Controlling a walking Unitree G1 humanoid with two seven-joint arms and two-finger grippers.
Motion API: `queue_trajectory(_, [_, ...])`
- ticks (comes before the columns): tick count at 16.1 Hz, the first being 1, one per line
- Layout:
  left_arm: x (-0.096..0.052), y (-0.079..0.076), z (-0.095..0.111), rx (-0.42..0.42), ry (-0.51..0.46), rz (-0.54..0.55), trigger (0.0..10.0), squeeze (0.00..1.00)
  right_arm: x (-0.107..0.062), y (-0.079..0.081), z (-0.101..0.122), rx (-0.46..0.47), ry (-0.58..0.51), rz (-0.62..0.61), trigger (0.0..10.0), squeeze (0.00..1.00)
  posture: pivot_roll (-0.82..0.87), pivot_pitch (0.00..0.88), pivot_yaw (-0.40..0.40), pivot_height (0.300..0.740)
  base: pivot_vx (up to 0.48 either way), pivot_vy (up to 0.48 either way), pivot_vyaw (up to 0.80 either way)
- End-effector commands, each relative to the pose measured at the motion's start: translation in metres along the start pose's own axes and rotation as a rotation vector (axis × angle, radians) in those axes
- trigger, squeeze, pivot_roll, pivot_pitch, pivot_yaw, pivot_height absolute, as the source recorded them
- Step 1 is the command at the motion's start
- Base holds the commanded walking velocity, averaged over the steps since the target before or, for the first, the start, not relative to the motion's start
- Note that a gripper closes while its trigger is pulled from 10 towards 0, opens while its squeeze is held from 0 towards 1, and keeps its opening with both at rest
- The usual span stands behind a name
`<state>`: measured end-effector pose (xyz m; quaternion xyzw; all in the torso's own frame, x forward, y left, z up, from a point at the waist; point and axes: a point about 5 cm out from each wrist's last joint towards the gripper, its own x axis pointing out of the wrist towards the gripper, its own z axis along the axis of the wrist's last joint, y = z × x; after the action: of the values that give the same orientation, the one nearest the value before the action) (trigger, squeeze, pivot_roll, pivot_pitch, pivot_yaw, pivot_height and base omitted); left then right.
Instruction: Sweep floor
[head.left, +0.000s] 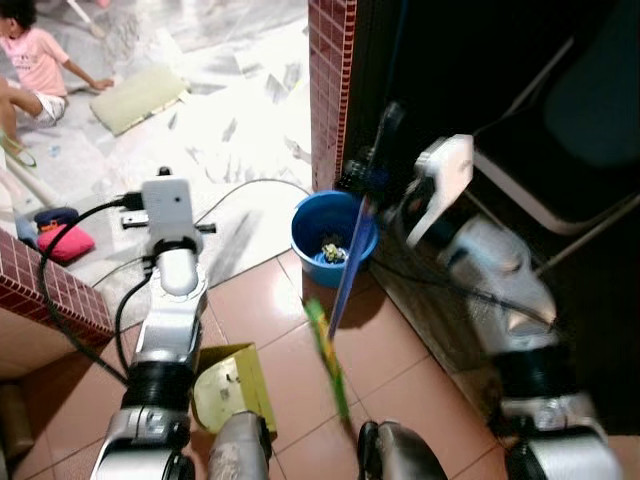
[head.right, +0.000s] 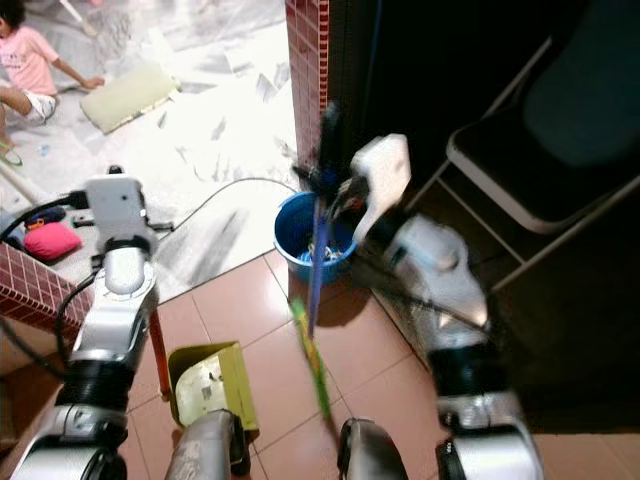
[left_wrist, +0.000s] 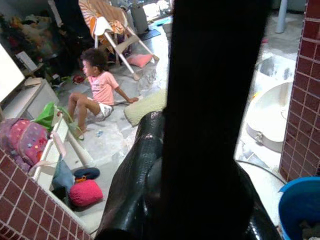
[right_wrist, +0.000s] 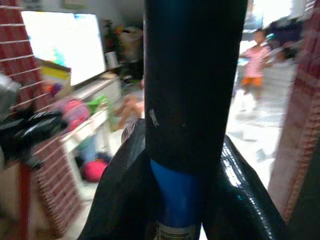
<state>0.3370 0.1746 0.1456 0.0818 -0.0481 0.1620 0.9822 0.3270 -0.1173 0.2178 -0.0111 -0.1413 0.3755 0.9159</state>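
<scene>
Left eye view: right gripper (head.left: 375, 180) gripping the broom (head.left: 345, 270) high on its blue shaft, just beside the blue bucket (head.left: 330, 238); green bristle end blurring over the terracotta floor (head.left: 270, 300) below the bucket. Yellow-green dustpan (head.left: 232, 385) sitting on the tiles well short of the bucket, some pale debris already lying in it. Left arm nearly still beside the low brick wall (head.left: 55, 290).

Right eye view: red handle (head.right: 158, 352) running up from the dustpan toward the left gripper.

Left wrist view: left gripper (left_wrist: 200, 165) closing on a dark rod; person (left_wrist: 97, 92) sitting on the marble beyond.

Right wrist view: jaws clamping the broom shaft.

Judging progress: sweeping partway through; debris partly collected, stroke toward the dustpan and emptying remaining.
</scene>
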Motion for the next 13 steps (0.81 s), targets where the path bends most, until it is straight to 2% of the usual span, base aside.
queue_trajectory(1, [0.001, -0.004, 0.000, -0.022, -0.016, 0.006, 10.0, 0.00, 0.005, -0.007, 0.021, -0.017, -0.074, -0.021, 10.0, 0.00, -0.11, 0.126, -0.009, 0.740, 0.000, 0.000, 0.00])
queue_trajectory(3, [0.002, -0.006, -0.001, -0.028, -0.022, 0.008, 10.0, 0.00, 0.007, -0.013, 0.026, 0.006, -0.094, -0.052, 10.0, 0.00, -0.11, 0.108, -0.013, 0.740, 0.000, 0.000, 0.00])
queue_trajectory(6, [0.004, -0.010, -0.002, -0.028, -0.026, 0.008, 10.0, 0.00, 0.008, -0.015, 0.026, -0.057, -0.083, -0.045, 10.0, 0.00, -0.12, 0.087, -0.018, 0.740, 0.000, 0.000, 0.00])
queue_trajectory(7, [0.007, -0.011, -0.004, -0.030, -0.030, 0.012, 10.0, 0.00, 0.006, -0.014, 0.020, -0.087, -0.055, -0.031, 10.0, 0.00, -0.13, 0.078, -0.020, 0.740, 0.000, 0.000, 0.00])
queue_trajectory(8, [0.010, -0.013, -0.004, -0.044, -0.030, 0.022, 10.0, 0.00, -0.001, -0.010, -0.002, -0.104, 0.011, -0.014, 10.0, 0.00, -0.13, 0.066, -0.026, 0.740, 0.000, 0.000, 0.00])
queue_trajectory(9, [0.011, -0.015, -0.004, -0.050, -0.033, 0.025, 10.0, 0.00, -0.003, -0.006, -0.013, -0.098, 0.038, -0.006, 10.0, 0.00, -0.13, 0.063, -0.025, 0.740, 0.000, 0.000, 0.00])
queue_trajectory(10, [0.011, -0.015, -0.004, -0.051, -0.033, 0.026, 10.0, 0.00, -0.003, -0.005, -0.016, -0.098, 0.046, -0.002, 10.0, 0.00, -0.13, 0.063, -0.026, 0.740, 0.000, 0.000, 0.00])
queue_trajectory(11, [0.012, -0.016, -0.003, -0.054, -0.036, 0.025, 10.0, 0.00, -0.002, 0.002, -0.025, -0.112, 0.062, 0.026, 10.0, 0.00, -0.13, 0.060, -0.024, 0.740, 0.000, 0.000, 0.00])
queue_trajectory(12, [0.013, -0.018, -0.002, -0.060, -0.043, 0.022, 10.0, 0.00, 0.001, 0.020, -0.039, -0.136, 0.081, 0.093, 10.0, 0.00, -0.13, 0.059, -0.023, 0.740, 0.000, 0.000, 0.00])
queue_trajectory(13, [0.013, -0.018, -0.002, -0.061, -0.045, 0.020, 10.0, 0.00, 0.002, 0.024, -0.042, -0.142, 0.083, 0.107, 10.0, 0.00, -0.13, 0.059, -0.023, 0.740, 0.000, 0.000, 0.00])
